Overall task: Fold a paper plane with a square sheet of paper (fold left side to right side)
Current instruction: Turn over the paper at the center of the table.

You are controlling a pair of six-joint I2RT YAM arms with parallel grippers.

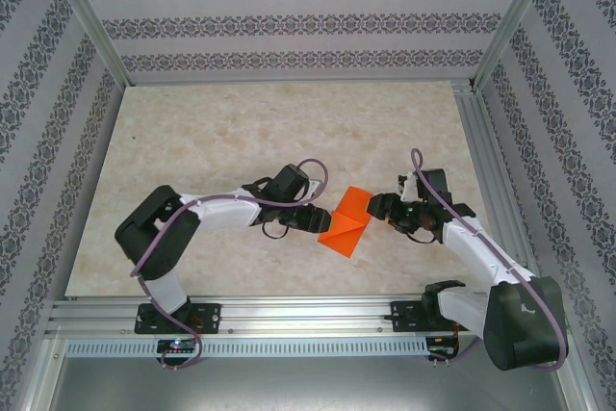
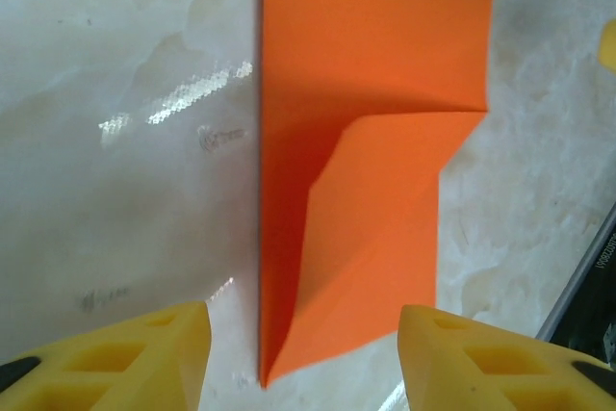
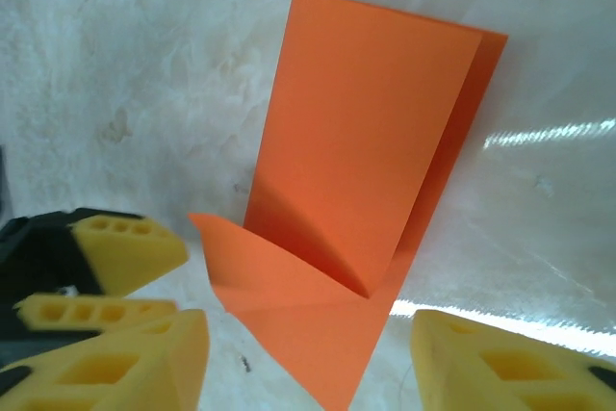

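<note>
Top external view has the square sheet of paper [image 1: 346, 220] lying on the bench [image 1: 241, 122] between the left hand [image 1: 310, 218] and the right hand [image 1: 380, 207], each just beside one edge of it. Both hands stand open and hold nothing. In the wrist views the yellow fingers [image 2: 164, 358] flank the sheet's near corner without touching it. The sheet is partly folded, its layers slightly offset, and one flap casts a shadow, so it looks lifted rather than flat. Unpressed, that flap may spring open and lose the crease. A finger passing low could catch the raised edge and drag or skew the light sheet on the glossy bench. Any further fold would then inherit the misalignment.
</note>
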